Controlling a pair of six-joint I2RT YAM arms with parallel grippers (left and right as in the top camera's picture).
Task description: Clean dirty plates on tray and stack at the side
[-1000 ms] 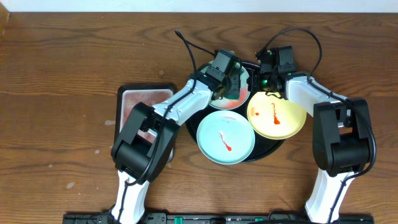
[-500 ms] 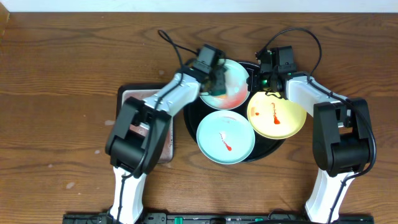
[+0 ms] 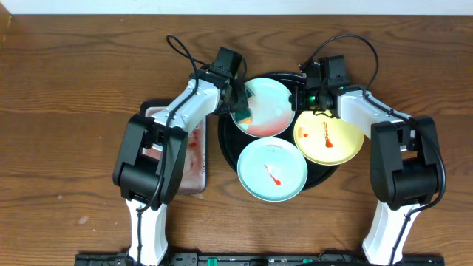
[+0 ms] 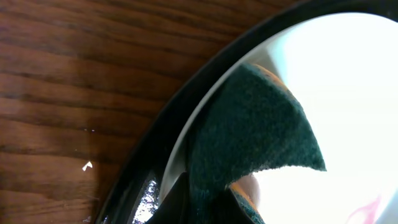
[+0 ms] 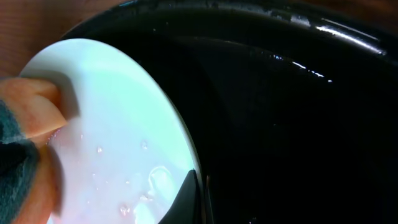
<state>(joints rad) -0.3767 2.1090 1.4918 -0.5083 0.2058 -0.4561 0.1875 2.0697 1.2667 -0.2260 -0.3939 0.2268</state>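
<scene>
Clamping the left claw [image 3: 239,104] tight on a green sponge [image 4: 249,137] — jaws narrow, the dark scouring face bulging out past the fingertips, an orange backing peeking at its edge; pressing that sponge onto the left inner side of the upper pale blue plate [image 3: 264,109], just inside its rim and right beside the glossy wall of the round black tray [image 3: 229,144].

Pinching the right claw [image 5: 198,200] on the opposite, right-hand rim of the same plate — jaws drawn almost together, with the thin white edge running in between them in the right wrist view; holding the plate at the back of the tray, squarely between the two claws, sponge on one side and grip on the other; showing a thin pinkish film over the plate's near half rather than a sharp streak.

Leaving the lower pale blue plate [image 3: 272,170] at the tray's front edge, apart from both claws and carrying a short red streak at its middle; leaving the yellow plate [image 3: 329,137] on the tray's right side, overhanging the rim, near the right claw but outside its grip, also marked with a red streak.

Resting everything on the brown wooden tabletop [image 3: 74,89]; flanking the round tray on the left with a smaller rectangular tray [image 3: 194,159], pinkish inside with red smears, lying partly under the left arm.
</scene>
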